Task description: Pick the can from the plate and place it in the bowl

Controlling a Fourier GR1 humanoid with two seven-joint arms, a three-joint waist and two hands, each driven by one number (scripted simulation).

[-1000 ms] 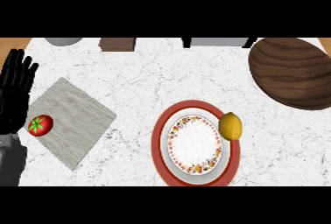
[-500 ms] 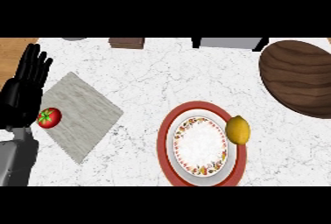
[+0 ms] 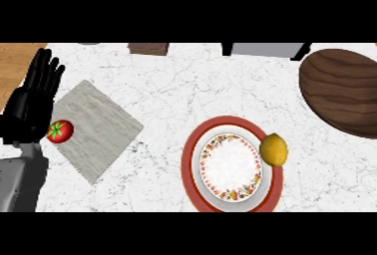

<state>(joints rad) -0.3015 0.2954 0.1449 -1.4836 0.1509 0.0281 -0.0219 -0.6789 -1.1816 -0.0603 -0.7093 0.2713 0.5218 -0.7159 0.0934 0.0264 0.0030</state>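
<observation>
A red plate point(image 3: 193, 164) lies at the lower middle of the head view. A white bowl with a flowered rim point(image 3: 231, 167) sits on it. A yellow lemon point(image 3: 274, 149) rests on the plate's right rim, touching the bowl's side. No can shows anywhere. My left hand point(image 3: 33, 94) stands at the left edge with its fingers straight and pointing up, holding nothing, far left of the plate. My right hand does not show.
A red tomato point(image 3: 59, 131) lies on the left corner of a grey mat point(image 3: 99, 127), just right of my left hand. A large dark wooden board lies at the upper right edge. Dark objects point(image 3: 149, 48) line the back.
The whole scene has slid a little to the right in the view, and more of my left hand and forearm shows. Plate, bowl, lemon and tomato keep their places on the counter.
</observation>
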